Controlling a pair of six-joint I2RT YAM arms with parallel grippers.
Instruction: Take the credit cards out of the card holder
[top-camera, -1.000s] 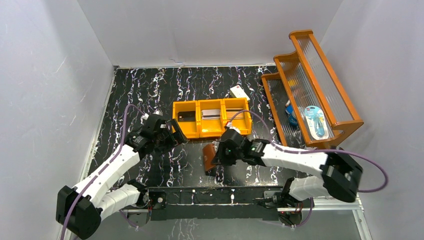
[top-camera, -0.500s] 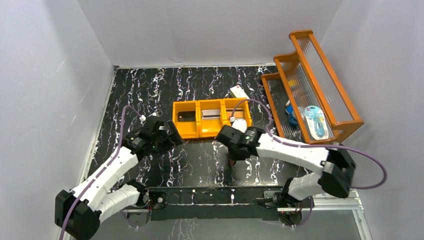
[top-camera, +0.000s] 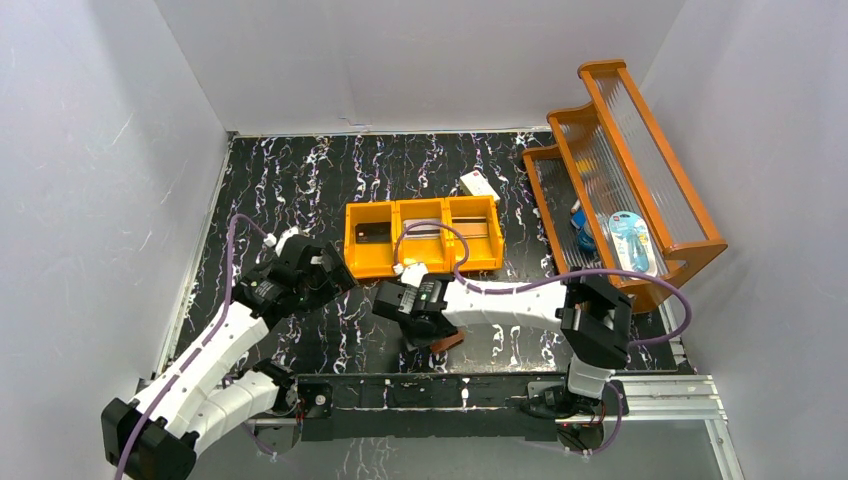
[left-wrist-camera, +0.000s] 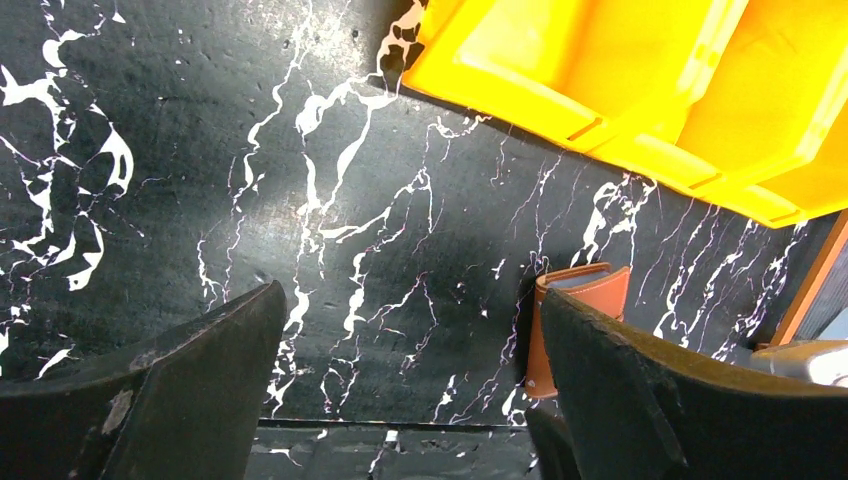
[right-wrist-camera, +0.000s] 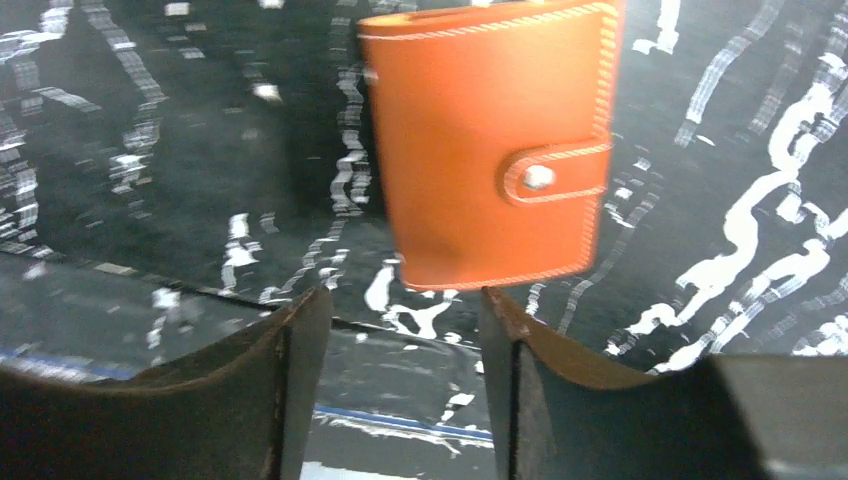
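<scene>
Gripper of the left arm (left-wrist-camera: 410, 295) at far left: spread wide, nothing between the fingers, poised above the black marbled table (top-camera: 300, 180), near the front left corner of the orange tray (top-camera: 420, 265). In the tray's left compartment, a black card (top-camera: 372, 232); in the middle compartment, a grey-silver card (top-camera: 425, 228); both lying flat, outside the card holder. Closer to the arm bases, in front of the tray's middle and apart from it, right gripper (right-wrist-camera: 403, 300): partly open, gripping nothing, only bare table between the fingers. Just past those fingertips, card holder (right-wrist-camera: 490, 150): brown leather, folded shut, snap tab fastened across its edge, somewhat blurred in the right wrist view. From above, mostly hidden under the gripper, one brown corner showing. Flat or tilted: cannot tell. Beyond the tray's right end, a small cream-white box (top-camera: 478, 185) on the table. At far right, an orange wooden rack (top-camera: 640, 150) with ribbed clear shelves, a blue-and-white packet (top-camera: 632, 243) on it.
</scene>
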